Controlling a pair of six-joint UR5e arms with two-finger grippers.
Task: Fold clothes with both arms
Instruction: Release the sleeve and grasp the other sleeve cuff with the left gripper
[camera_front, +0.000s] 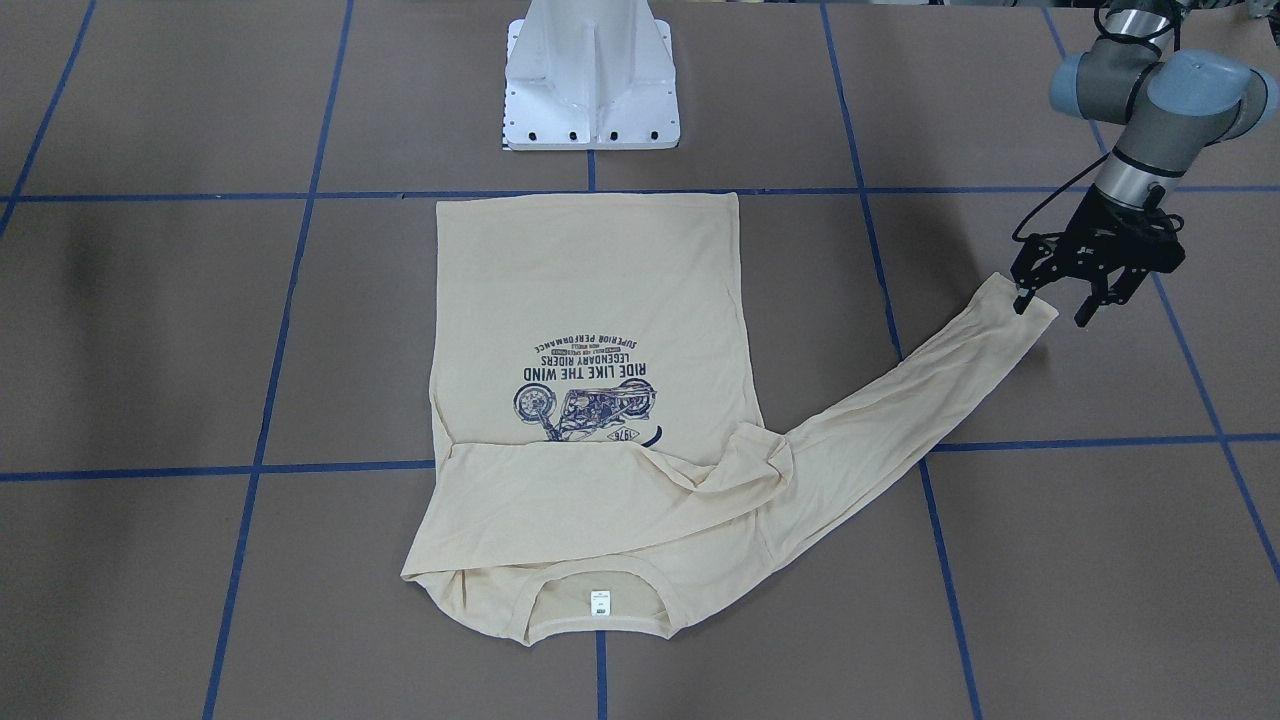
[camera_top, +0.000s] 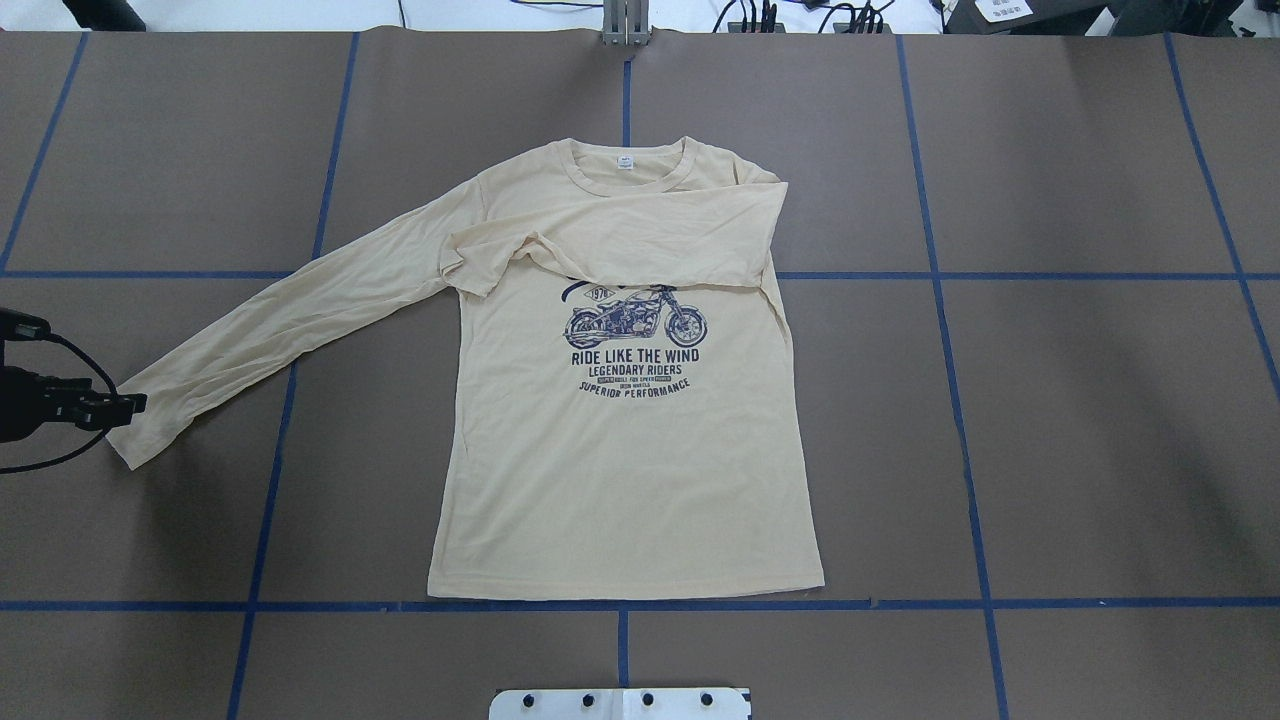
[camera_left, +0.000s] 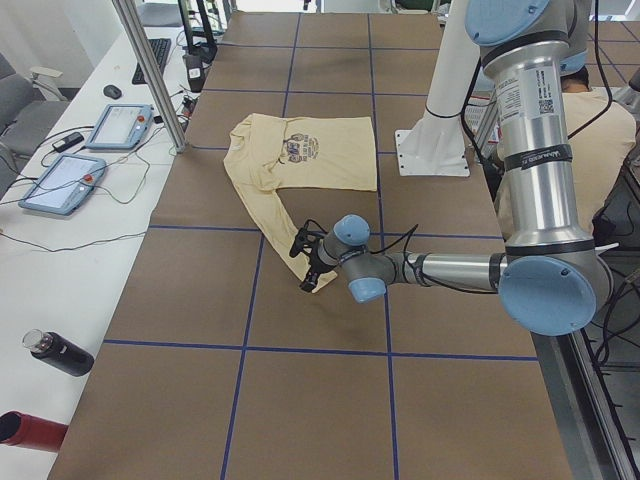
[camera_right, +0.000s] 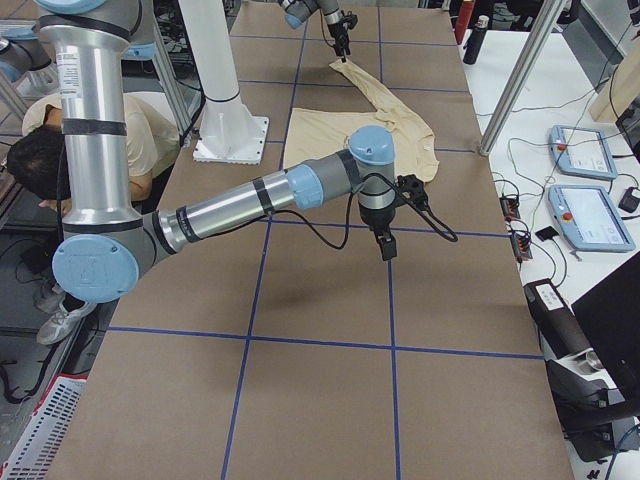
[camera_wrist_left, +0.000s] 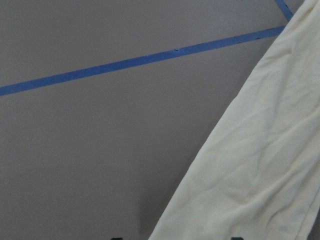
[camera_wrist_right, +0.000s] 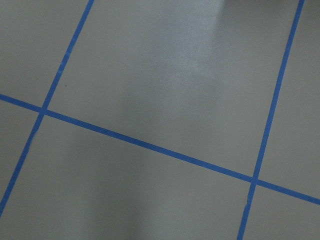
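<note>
One shirt (camera_top: 620, 470) flat on the table (camera_top: 1050, 400), one sleeve (camera_top: 650, 235) folded across the chest.
Left gripper (camera_front: 1050, 312) at 9 o'clock overhead, jaws spread wide at the outstretched cuff (camera_top: 135, 430); right gripper (camera_right: 386, 248) jaws fully open.

Bright, even light; soft shadows on table (camera_front: 120, 300); hazy wrist views.

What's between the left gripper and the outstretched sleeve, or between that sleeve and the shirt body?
Nothing visible. The left gripper sits at the cuff of that sleeve, jaws open. Only table surface with blue tape lines lies between the sleeve and the shirt body. The other sleeve lies folded across the chest.
</note>
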